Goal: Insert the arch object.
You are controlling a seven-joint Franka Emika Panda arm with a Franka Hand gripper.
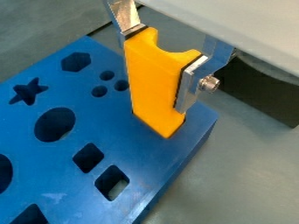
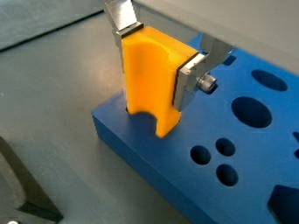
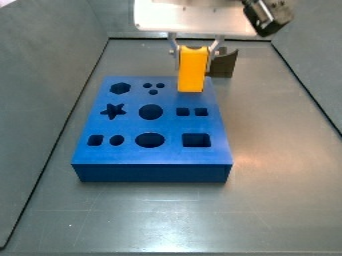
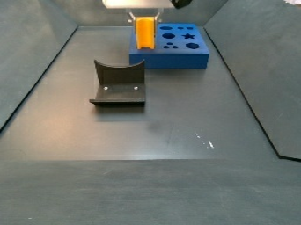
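Observation:
My gripper [image 1: 162, 57] [image 2: 158, 57] is shut on an orange-yellow upright bar [image 1: 158, 87] [image 2: 149, 83]. The bar has a rounded notch at its lower end. The silver fingers [image 1: 191, 83] clamp its upper part. The bar stands over a corner of the blue slab [image 1: 70, 94] [image 2: 264, 144], which has several shaped holes. I cannot tell whether its lower end touches the slab. Both side views show the gripper [image 3: 195, 46] [image 4: 144, 18] with the bar [image 3: 194, 72] [image 4: 144, 35] at the slab's [image 3: 167, 162] [image 4: 171, 61] edge. No small dark grey-brown arch block is in view.
The dark fixture [image 4: 118, 88] stands on the grey floor apart from the slab. It also shows in a side view [image 3: 223, 62] just behind the bar. Low walls border the floor on the sides.

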